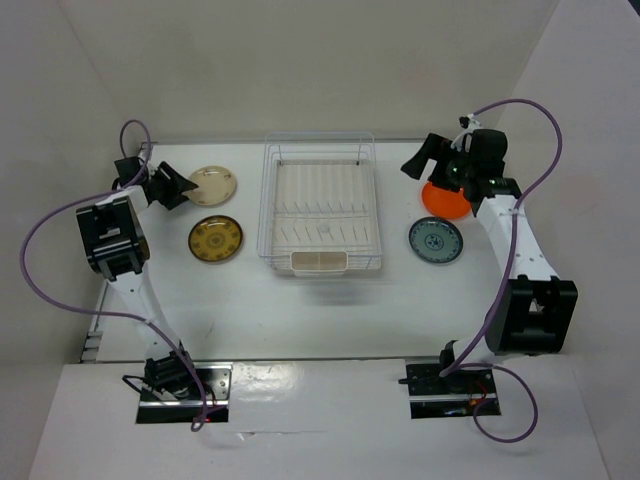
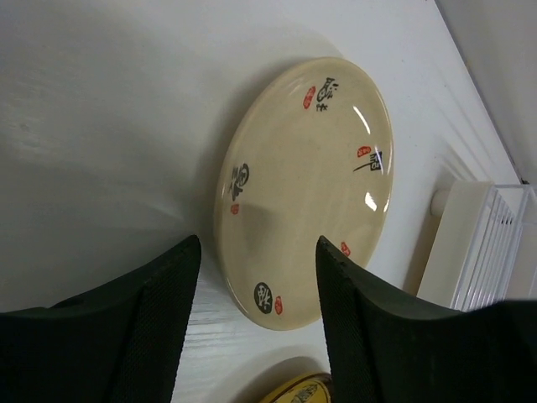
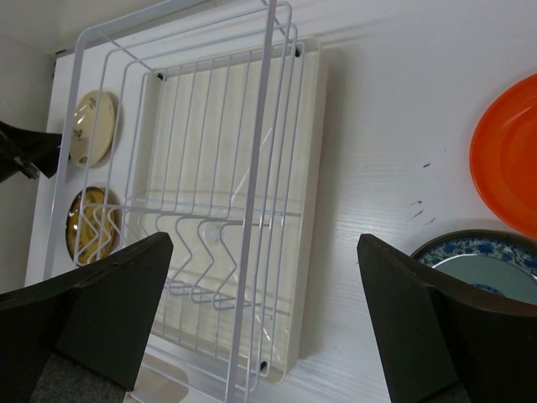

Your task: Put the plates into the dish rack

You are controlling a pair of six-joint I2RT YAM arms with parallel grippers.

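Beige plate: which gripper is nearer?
Left. The left gripper sits at the left edge of the beige plate, jaws open toward it. The right gripper is across the dish rack, jaws open, by the orange plate.

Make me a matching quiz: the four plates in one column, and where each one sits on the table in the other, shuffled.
1. beige plate
2. yellow plate
3. orange plate
4. blue-patterned plate

A. right of the dish rack, near side
B. left of the rack, far side, by the left pincer
C. partly hidden by the right arm
D. left of the rack, near side

Pairs: 1-B, 2-D, 3-C, 4-A
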